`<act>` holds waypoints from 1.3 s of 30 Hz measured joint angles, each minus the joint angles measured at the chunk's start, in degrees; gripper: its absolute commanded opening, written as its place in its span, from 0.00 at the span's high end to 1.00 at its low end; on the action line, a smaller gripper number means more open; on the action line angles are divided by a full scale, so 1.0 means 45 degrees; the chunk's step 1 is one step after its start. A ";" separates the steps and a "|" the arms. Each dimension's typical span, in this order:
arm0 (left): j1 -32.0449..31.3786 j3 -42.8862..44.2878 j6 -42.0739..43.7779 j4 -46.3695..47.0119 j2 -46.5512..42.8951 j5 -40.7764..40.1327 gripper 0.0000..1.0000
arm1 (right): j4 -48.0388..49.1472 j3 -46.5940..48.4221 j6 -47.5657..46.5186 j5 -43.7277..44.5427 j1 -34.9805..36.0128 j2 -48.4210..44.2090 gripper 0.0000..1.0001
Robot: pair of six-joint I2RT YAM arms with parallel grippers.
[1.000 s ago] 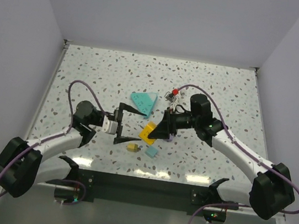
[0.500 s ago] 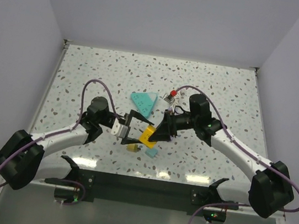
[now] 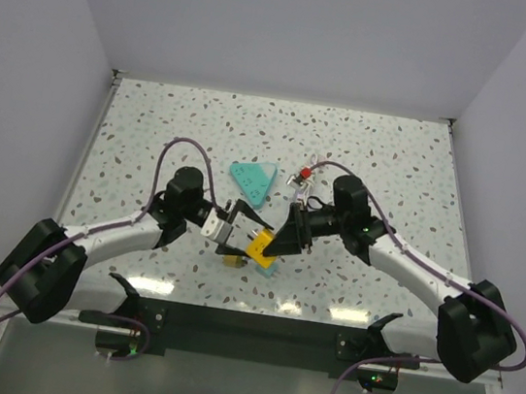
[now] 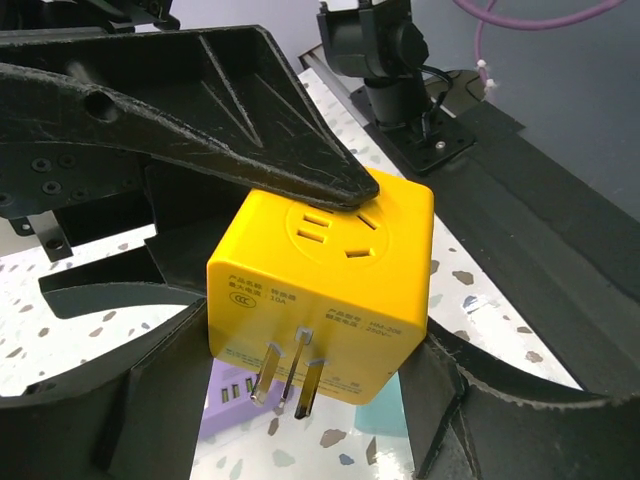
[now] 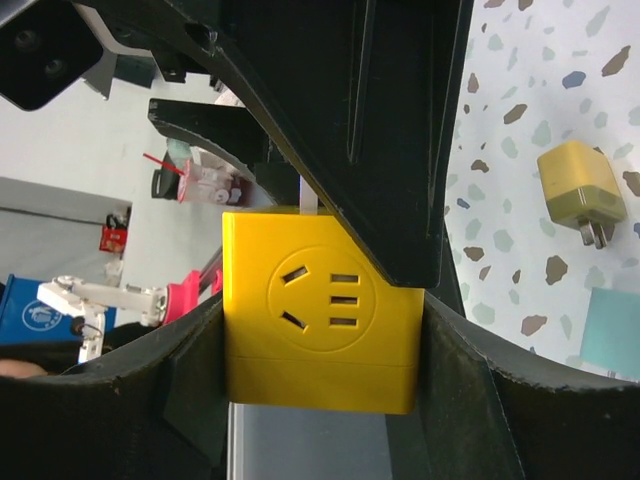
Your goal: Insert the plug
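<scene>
Two end effectors were together over the front middle of the worktop [image 3: 156, 123], as you can check from the overhead view. Your right end effector [image 3: 276, 242] was clamped on the yellow cube adapter [image 4: 320, 290]. Its wrist view showed a finger against each side of the cube, with the round socket face turned toward that camera. The cube was clear of the speckled surface, and its metal prongs [image 4: 290, 370] pointed sideways, bare. Your left end effector [image 3: 249, 240] straddled the same cube at a middling width, one finger on either side. I could not tell from the frames whether those fingers pressed on it or only bracketed it. In the left wrist view, one finger of the right arm lay across the edge of the socket face. Nearer the arm bases, the small mustard plug [image 5: 583, 195] lay on the worktop on its side with its prongs showing. A pale teal square [image 5: 612, 332] lay just beside it, apart from it. A teal triangle [image 3: 253, 180] lay farther back. A small red-capped part [image 3: 303, 173] sat to the triangle's right, near the right arm's cable.
</scene>
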 measured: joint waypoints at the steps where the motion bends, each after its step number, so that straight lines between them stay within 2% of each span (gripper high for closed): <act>1: -0.0005 0.0000 -0.0073 0.0087 0.0121 0.0097 1.00 | 0.0253 -0.0223 0.0131 0.0092 -0.0010 -0.0097 0.50; 4: -0.0087 -0.0024 -0.0631 0.0957 0.0670 0.0291 1.00 | 0.0748 -0.0772 0.0447 0.0350 -0.0146 -0.0452 0.32; 5: -0.0117 -0.0049 -0.0884 0.1336 0.0831 0.0282 1.00 | 0.0869 -0.0899 0.0525 0.0427 -0.0253 -0.0573 0.22; 12: -0.0199 -0.0209 -0.3104 0.3113 0.1637 0.0529 1.00 | 0.2045 -0.1035 0.0282 0.1593 -0.1205 -0.0889 0.06; 19: -0.0185 -0.0374 -0.6207 0.5916 0.2506 0.0117 1.00 | 0.2623 -0.1025 -0.0753 0.3147 -0.1569 -0.1175 0.04; 22: -0.0010 -0.0374 -0.7975 0.7417 0.2982 -0.0311 1.00 | 0.2574 -0.1088 -0.1685 0.4313 -0.1676 -0.2098 0.04; 25: 0.0563 -0.0359 -1.0574 0.8529 0.3769 -0.0801 1.00 | 0.3434 -0.1637 -0.2584 0.5008 -0.1710 -0.3832 0.04; 28: 0.1151 -0.0359 -1.2925 0.8840 0.4575 -0.1214 1.00 | 0.4444 -0.2263 -0.3356 0.5275 -0.1700 -0.5003 0.04; 32: 0.1462 -0.0078 -1.5363 0.8932 0.5493 -0.1710 1.00 | 0.5289 -0.2905 -0.4289 0.5265 -0.1447 -0.5236 0.04; 39: 0.1443 0.0408 -1.7437 0.9170 0.5727 -0.2098 1.00 | 0.5333 -0.3293 -0.5722 0.5790 -0.0423 -0.4595 0.04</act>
